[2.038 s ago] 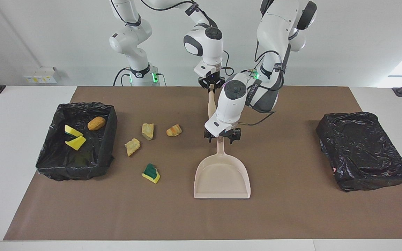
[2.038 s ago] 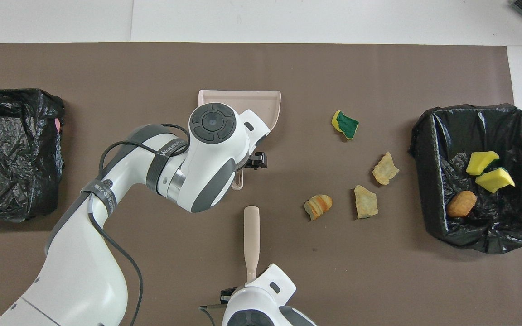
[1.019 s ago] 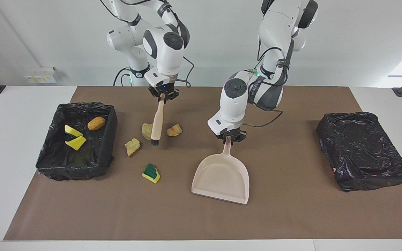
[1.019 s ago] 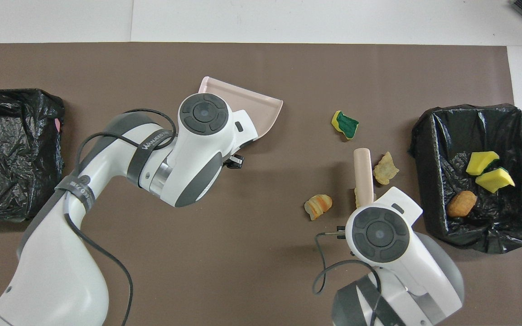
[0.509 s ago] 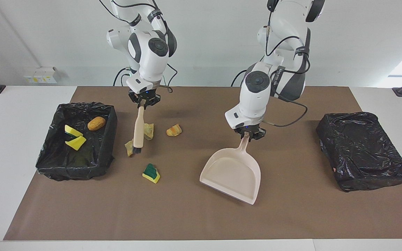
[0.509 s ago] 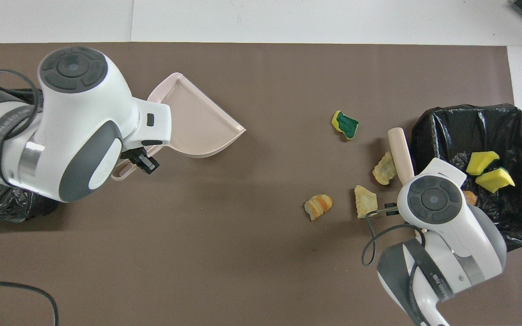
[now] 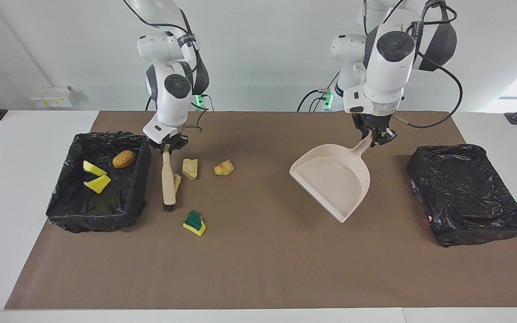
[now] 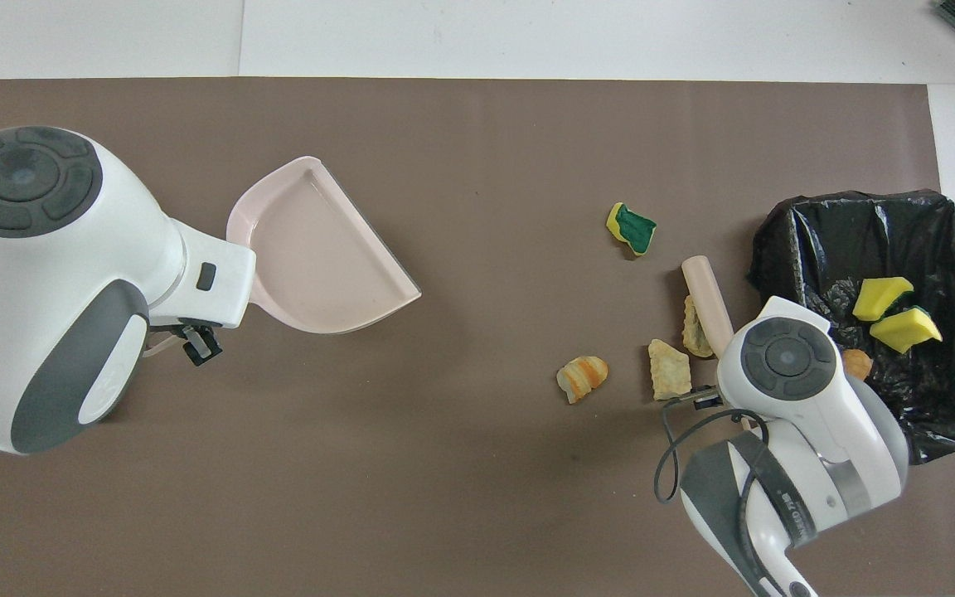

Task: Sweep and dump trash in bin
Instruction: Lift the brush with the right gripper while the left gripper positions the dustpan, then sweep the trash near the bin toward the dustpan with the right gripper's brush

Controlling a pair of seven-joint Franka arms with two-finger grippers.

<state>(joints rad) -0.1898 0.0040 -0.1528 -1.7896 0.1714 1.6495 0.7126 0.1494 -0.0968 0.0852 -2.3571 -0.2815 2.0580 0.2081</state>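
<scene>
White wall (image 7: 263, 54), brown-matted table (image 7: 258, 278)

Bright, even light from above leaves soft, faint shadows on the brown mat (image 7: 258, 269). Daylight glares at one upper corner of the facing view. Both pictures are sharp, and the black bags (image 7: 467, 193) glint.

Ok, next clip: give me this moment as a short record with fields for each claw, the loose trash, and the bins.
left claw: shut on beige plastic dustpan handle, pan raised and tilted
right claw: shut on beige brush, bristles down beside a tan scrap
loose trash on brown mat: four pieces, including green-topped yellow sponge
open black-lined bin: two yellow sponge chunks, one orange lump
second black bin: covered by its black bag
</scene>
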